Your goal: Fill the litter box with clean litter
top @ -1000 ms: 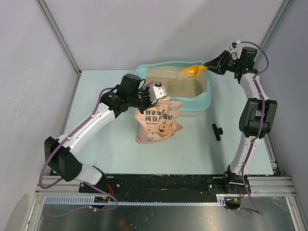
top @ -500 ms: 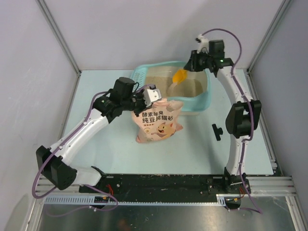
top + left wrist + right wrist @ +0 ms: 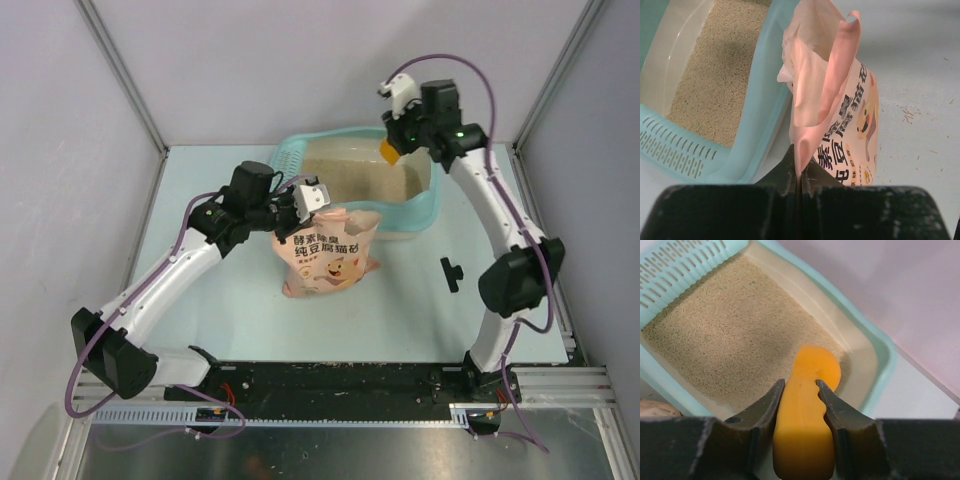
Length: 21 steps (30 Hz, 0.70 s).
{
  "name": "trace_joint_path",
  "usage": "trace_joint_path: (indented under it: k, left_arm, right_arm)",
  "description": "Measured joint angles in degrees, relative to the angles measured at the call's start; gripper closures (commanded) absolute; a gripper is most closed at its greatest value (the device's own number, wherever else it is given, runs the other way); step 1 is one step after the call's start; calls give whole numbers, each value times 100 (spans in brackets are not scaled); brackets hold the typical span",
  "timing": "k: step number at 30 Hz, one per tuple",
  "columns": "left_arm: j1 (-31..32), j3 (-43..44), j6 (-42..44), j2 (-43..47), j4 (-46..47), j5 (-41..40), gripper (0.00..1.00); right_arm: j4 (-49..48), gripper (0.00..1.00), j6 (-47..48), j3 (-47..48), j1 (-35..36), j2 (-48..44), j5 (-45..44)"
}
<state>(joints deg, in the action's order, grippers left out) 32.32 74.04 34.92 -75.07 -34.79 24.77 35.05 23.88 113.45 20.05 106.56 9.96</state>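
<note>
The light teal litter box point(image 3: 425, 215) stands at the back of the table, its slotted grid point(image 3: 286, 155) at the left end; it also shows in the left wrist view point(image 3: 760, 105) and the right wrist view point(image 3: 880, 352). Beige clean litter point(image 3: 360, 180) covers its floor point(image 3: 735, 340) point(image 3: 710, 80). My right gripper point(image 3: 393, 143) is shut on the handle of an orange scoop point(image 3: 807, 410), held over the box's far right corner, blade pointing down at the litter. My left gripper point(image 3: 300, 205) is shut on the top edge of the pink bag point(image 3: 325, 255), which stands upright against the box's near wall point(image 3: 840, 110).
A small black part point(image 3: 451, 273) lies on the table right of the bag. Grey enclosure walls rise close behind the litter box. A few stray granules point(image 3: 907, 116) lie on the table by the bag.
My right arm has swung left and inward, keeping the scoop over the box's far right corner and tipping it down. The left arm and bag barely moved.
</note>
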Motion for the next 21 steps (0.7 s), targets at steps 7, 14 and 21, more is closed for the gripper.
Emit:
trace_joint_path:
  k: [7, 14, 21]
  left_arm:
    - [-17, 0, -278, -79, 118, 111, 100]
    - [-26, -35, -496, -103, 243, 138, 100]
    - [-26, -109, -560, -103, 385, 151, 100]
  right_arm:
    - [673, 100, -533, 2, -542, -1019, 1102]
    - [1661, 100, -1088, 92, -874, -1443, 3038]
    - [2221, 100, -1158, -214, -787, -1408, 3648]
